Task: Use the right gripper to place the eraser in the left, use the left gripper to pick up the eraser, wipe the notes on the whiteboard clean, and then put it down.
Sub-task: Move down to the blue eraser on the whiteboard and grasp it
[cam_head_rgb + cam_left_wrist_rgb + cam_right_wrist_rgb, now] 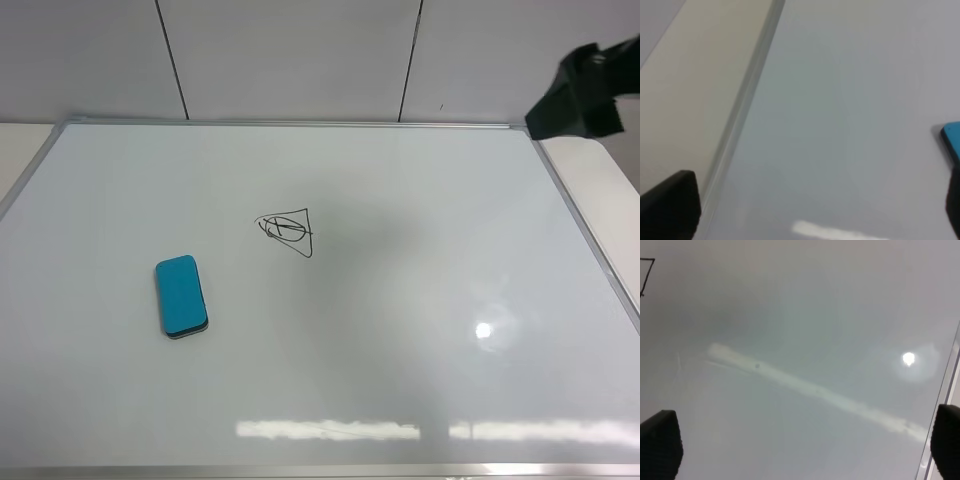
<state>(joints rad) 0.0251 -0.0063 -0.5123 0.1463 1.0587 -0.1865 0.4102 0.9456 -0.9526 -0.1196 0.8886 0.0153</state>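
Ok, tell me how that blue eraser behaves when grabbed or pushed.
The eraser lies flat and low, so it probably won't tip or roll. On the glossy whiteboard it may slide if nudged. It looks blocky, likely stiff to pinch.

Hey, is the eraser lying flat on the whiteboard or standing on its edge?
Lying flat. The eraser shows its broad teal top facing up, with the thin black base edge against the whiteboard.

Looks like a plain indoor lab or office workroom: a silver-framed whiteboard (400,330) lies flat on a pale bench (18,150), bare white wall panels (290,60) with dark seams stand behind, and ceiling-light glare (330,430) streaks the glossy board
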